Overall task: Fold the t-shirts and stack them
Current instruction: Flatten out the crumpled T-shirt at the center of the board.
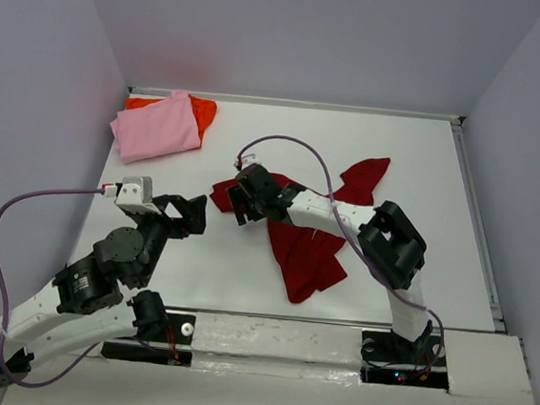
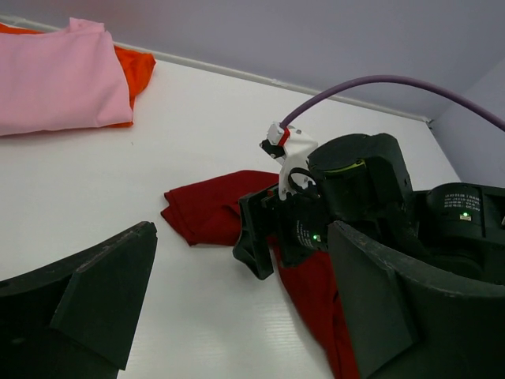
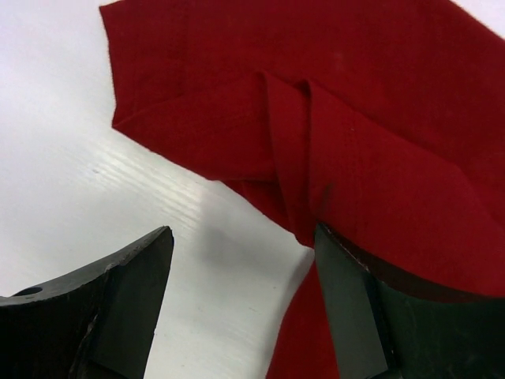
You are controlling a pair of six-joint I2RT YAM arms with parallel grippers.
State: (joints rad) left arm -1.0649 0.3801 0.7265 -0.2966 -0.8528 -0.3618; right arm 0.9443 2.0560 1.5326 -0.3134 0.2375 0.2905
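A dark crimson t-shirt (image 1: 308, 249) lies crumpled in the middle of the table, partly under my right arm. My right gripper (image 1: 239, 204) is low over its left end, open. In the right wrist view the right gripper (image 3: 245, 292) has bare table between its fingers, and a folded edge of the crimson t-shirt (image 3: 355, 118) meets the right finger. My left gripper (image 1: 197, 217) stands wide open over bare table just left of the cloth; the left wrist view shows this gripper (image 2: 245, 316) with nothing in it. A folded pink t-shirt (image 1: 158, 127) lies on an orange-red t-shirt (image 1: 202, 110) at the far left corner.
Grey walls enclose the white table (image 1: 400, 148) on three sides. A purple cable (image 1: 299, 146) arcs over the right arm. The two wrists are close together near the table's middle, with the right arm's head (image 2: 347, 189) directly ahead of my left fingers.
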